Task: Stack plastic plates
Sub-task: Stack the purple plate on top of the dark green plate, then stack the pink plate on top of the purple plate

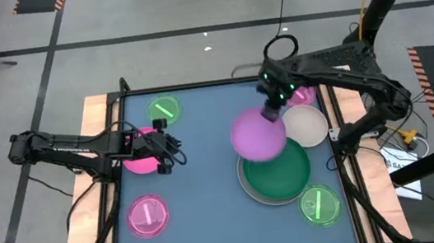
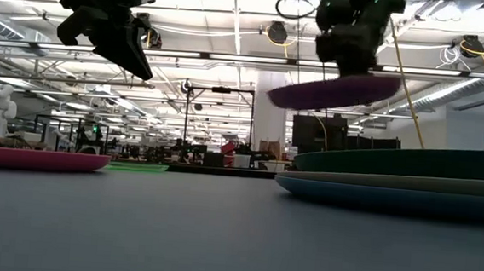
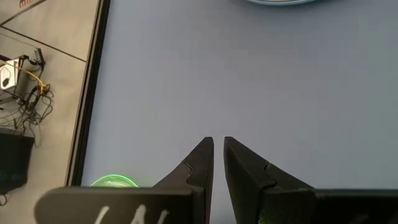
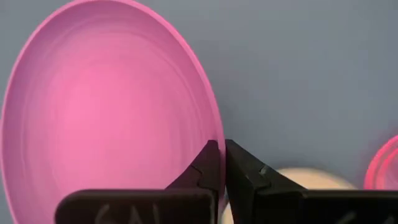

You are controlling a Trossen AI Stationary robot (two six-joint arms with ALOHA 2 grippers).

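Right tool [image 1: 270,113] clamped on the rim of the lilac plate [image 1: 257,134], holding it up in the air centre-right of the high view, partly over the green plate [image 1: 279,172]. Edge grip makes sense: pinching the rim keeps the plate's underside free so it can drop flat onto the pile. From the low view the lilac plate [image 2: 335,91] hangs clear above the stack at the right, tilted a bit, not touching yet.

Green plate sits on a grey-white plate [image 1: 246,186], big ones at the bottom, so probably building large to small. Cream plate [image 1: 307,124] just beside at right, waiting its turn.

Left tool [image 1: 163,151] hovering over the pink plate [image 1: 140,153] at centre-left, fingers [image 3: 202,163] slightly open with nothing between them, so nothing gripped. Looks parked out of the way.

3 small striped ones scattered on the blue bench [image 1: 211,205]: green [image 1: 164,109] top, pink [image 1: 146,214] lower left, green [image 1: 320,205] lower right. Another pinkish one [image 1: 305,94] half hidden under the right arm.
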